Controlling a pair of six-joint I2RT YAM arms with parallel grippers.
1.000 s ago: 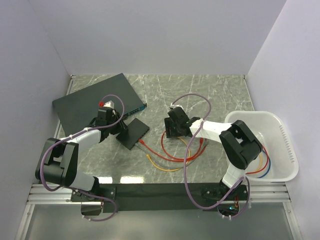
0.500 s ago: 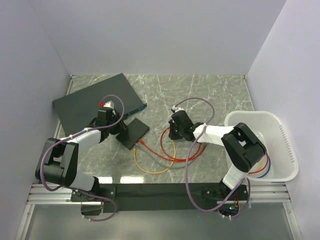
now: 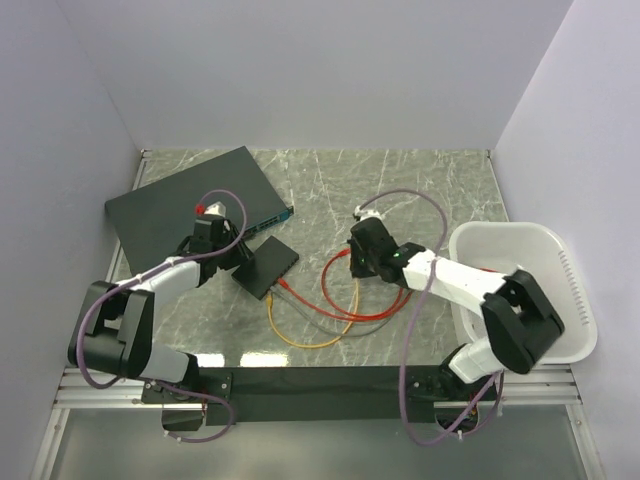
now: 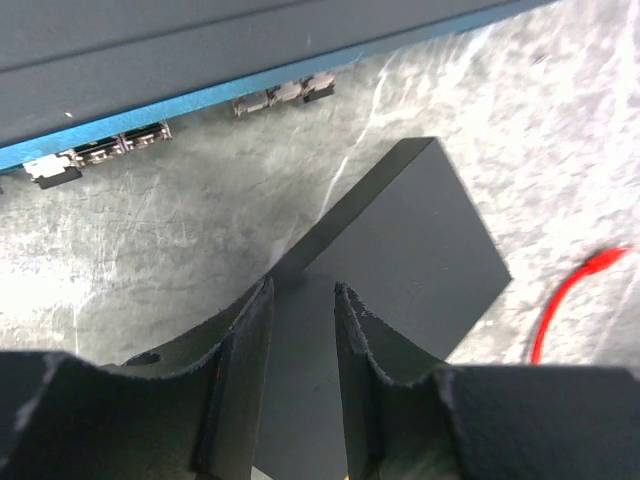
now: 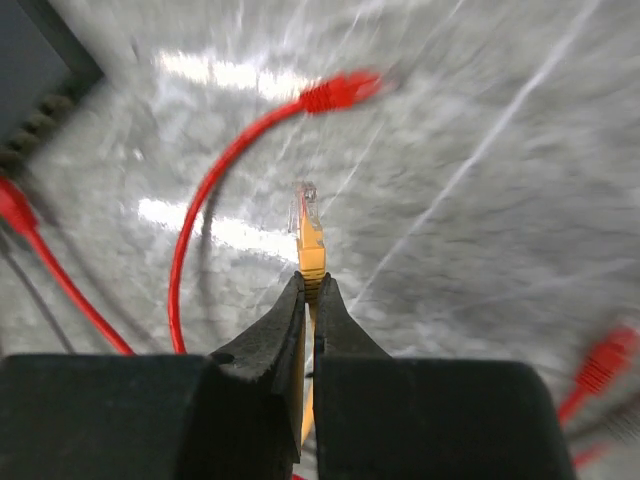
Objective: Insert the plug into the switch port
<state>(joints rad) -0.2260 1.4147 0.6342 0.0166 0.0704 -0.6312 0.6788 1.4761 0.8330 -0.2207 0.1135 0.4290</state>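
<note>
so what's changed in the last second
The right gripper closed on the yellow plug and shifted slightly right, its elbow swinging out toward the bin. The yellow cable slid left toward the box. The left gripper kept its hold on the box; box and slab stayed put.

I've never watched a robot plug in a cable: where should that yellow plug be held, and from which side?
Hold the yellow plug by its boot, behind the clear tip, coming from the cable side, as the right gripper does. The tip then juts out bare ahead of the jaws, free to be pushed in.
</note>
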